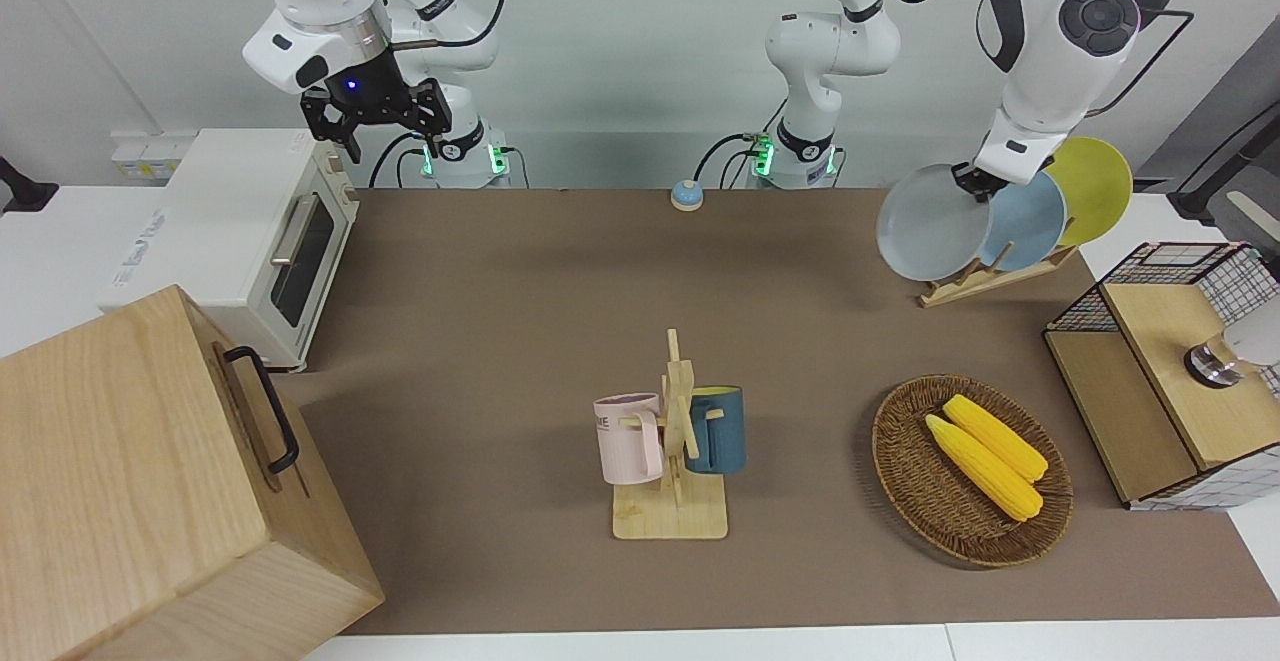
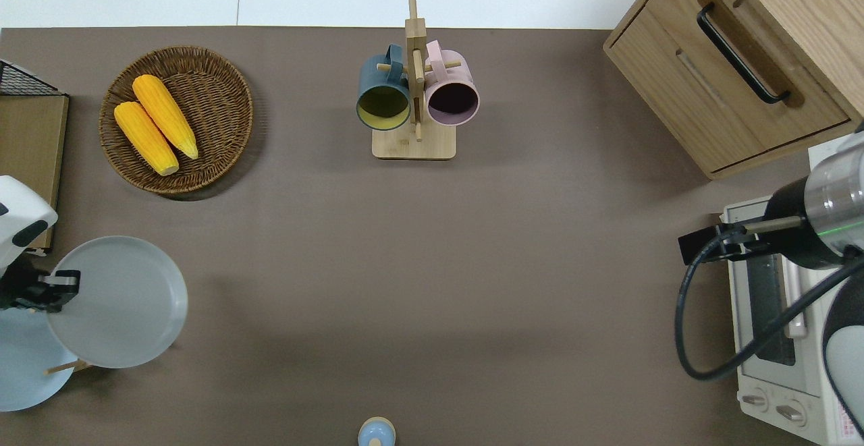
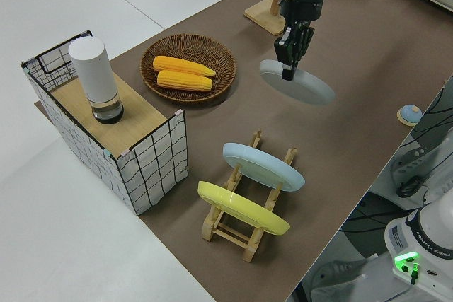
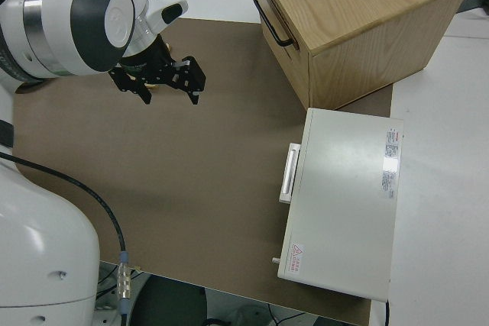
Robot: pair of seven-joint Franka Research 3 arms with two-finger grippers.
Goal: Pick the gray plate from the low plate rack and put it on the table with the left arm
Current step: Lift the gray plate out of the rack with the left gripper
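Note:
My left gripper [image 1: 975, 181] [image 2: 50, 291] [image 3: 288, 53] is shut on the rim of the gray plate [image 1: 928, 223] [image 2: 120, 304] [image 3: 301, 84]. It holds the plate tilted in the air, clear of the low plate rack [image 1: 985, 279] [image 3: 244, 206], over the table [image 2: 432, 264] beside the rack. The rack still holds a deeper-blue plate [image 1: 1030, 221] [image 3: 263, 166] and a yellow plate [image 1: 1095, 186] [image 3: 241, 208]. My right arm is parked, its gripper [image 1: 375, 121] [image 4: 157, 85] open.
A wicker basket [image 2: 223, 135] with two corn cobs [image 2: 156, 123] lies farther from the robots than the rack. A mug tree [image 2: 414, 88] with two mugs stands mid-table. A wire-and-wood box [image 1: 1165, 371], a toaster oven [image 1: 250, 241], a wooden cabinet [image 1: 150, 481] and a small blue bell [image 1: 686, 195] are around.

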